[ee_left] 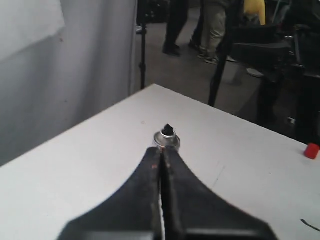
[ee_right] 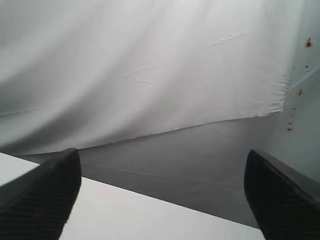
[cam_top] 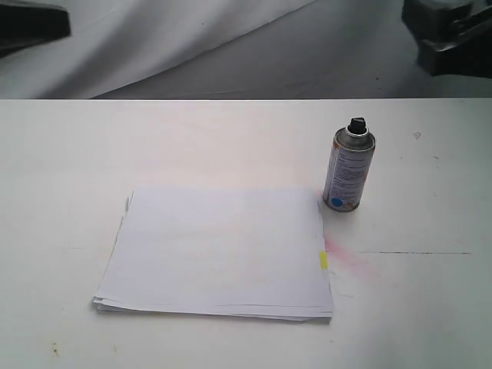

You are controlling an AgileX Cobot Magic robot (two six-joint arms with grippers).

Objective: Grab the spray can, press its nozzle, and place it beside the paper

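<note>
The spray can (cam_top: 350,171) stands upright on the white table, just off the far right corner of the paper (cam_top: 219,250), with its black nozzle (cam_top: 357,124) on top. The paper lies flat with a yellow tab (cam_top: 324,260) at its right edge. In the left wrist view the can's silver rim (ee_left: 166,140) and nozzle (ee_left: 168,130) show beyond my left gripper (ee_left: 162,150), which is shut with nothing in it and well short of the can. My right gripper (ee_right: 162,192) stands wide open, empty, over the table edge; neither the can nor the paper shows there.
A faint pink stain (cam_top: 346,257) marks the table right of the paper. A small red object (ee_left: 311,150) lies near the table's right edge. Dark arm parts (cam_top: 450,34) sit at the back corners. White backdrop cloth (ee_right: 150,65) hangs behind the table.
</note>
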